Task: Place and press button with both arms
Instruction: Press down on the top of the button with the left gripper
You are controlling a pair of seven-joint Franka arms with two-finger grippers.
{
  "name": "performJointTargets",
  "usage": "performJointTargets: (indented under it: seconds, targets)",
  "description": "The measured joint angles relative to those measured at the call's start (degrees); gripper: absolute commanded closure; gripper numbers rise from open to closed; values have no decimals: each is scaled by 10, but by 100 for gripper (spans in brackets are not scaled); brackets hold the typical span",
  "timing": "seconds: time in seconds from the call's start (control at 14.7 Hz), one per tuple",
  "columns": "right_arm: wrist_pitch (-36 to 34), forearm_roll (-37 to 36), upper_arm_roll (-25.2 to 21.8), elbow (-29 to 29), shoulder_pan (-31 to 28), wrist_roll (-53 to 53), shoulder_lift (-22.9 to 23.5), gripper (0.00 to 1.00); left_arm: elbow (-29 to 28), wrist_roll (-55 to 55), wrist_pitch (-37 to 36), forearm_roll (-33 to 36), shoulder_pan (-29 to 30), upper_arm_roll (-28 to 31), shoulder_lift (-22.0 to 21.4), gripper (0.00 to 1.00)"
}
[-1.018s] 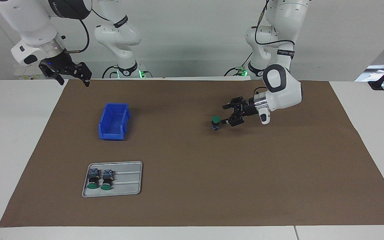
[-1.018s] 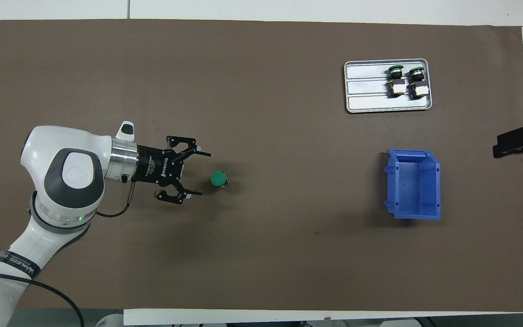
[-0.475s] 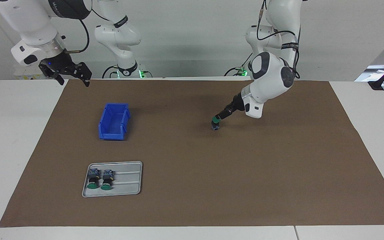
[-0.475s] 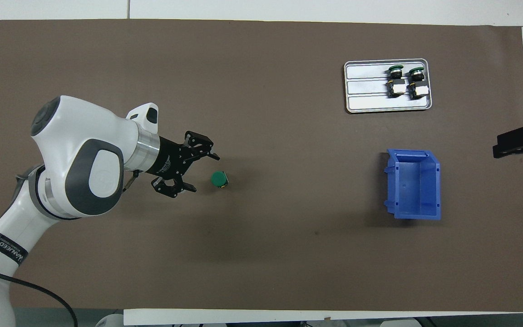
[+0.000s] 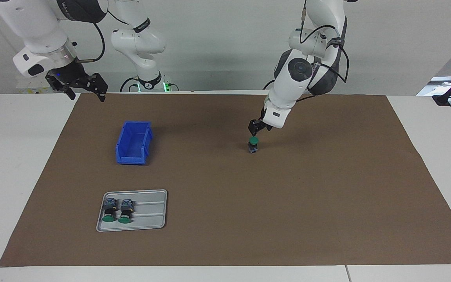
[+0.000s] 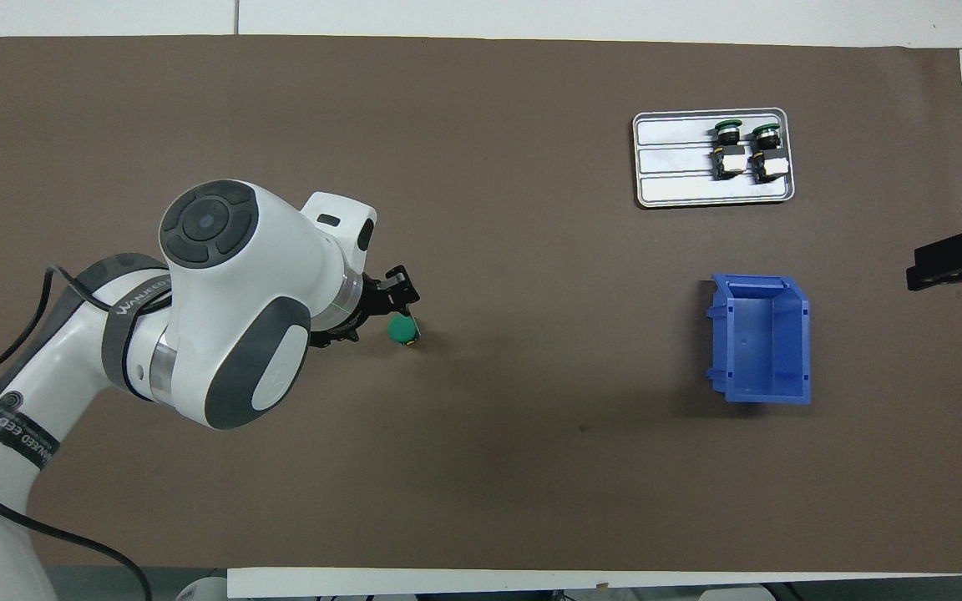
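Left hand [image 5: 255, 129] hovers just over the upright button [image 5: 253, 145], finger spread unclear; right hand [image 5: 77, 85] waits spread.

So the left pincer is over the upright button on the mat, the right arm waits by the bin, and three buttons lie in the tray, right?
Not quite: the tray holds two buttons, not three, as the overhead view shows. The rest stands: the left pincer is over the upright button on the mat, and the right pincer waits near the blue bin.
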Motion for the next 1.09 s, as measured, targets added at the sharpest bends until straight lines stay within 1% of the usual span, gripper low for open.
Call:
performJointTargets:
  seconds: [0.07,0.34,0.54,1.09]
  targets:
    - [0,0,0,0,0,0,0,0,5,1,0,6,-2,0,4,79]
    - [0,0,0,0,0,0,0,0,35,21,-3,16,-6,0,36,86]
    - [0,0,0,0,0,0,0,0,37,44,-4,21,-8,0,50,97]
    - [0,0,0,0,0,0,0,0,20,50,-6,23,-23,0,51,98]
